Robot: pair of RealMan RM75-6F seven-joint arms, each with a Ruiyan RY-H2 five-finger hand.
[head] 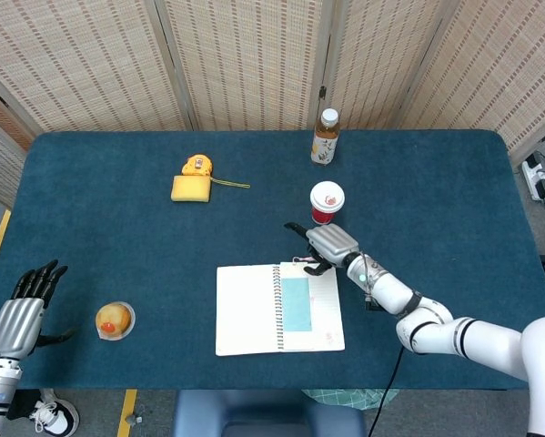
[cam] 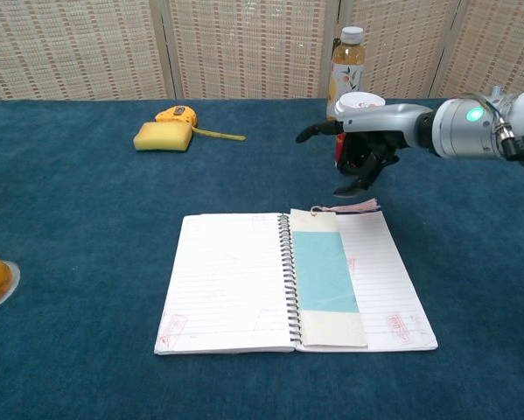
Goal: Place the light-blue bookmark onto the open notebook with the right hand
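The open notebook (head: pixel 248 309) (cam: pixel 227 284) lies flat near the table's front edge. The light-blue bookmark (head: pixel 296 303) (cam: pixel 324 271) lies on its right page beside the spiral, its pink tassel (cam: pixel 349 207) trailing off the top edge. My right hand (head: pixel 328 244) (cam: pixel 364 138) hovers open above the table just beyond the notebook's top edge, in front of the red cup; it holds nothing. My left hand (head: pixel 22 309) is open at the far left front corner, above the table top.
A red paper cup (head: pixel 327 201) (cam: pixel 360 106) stands right behind my right hand, with a tea bottle (head: pixel 324 137) (cam: pixel 346 59) further back. A yellow sponge (head: pixel 191 188) (cam: pixel 163 136) and yellow tape measure (head: pixel 197 166) lie at back left. A fruit cup (head: pixel 115 320) sits front left.
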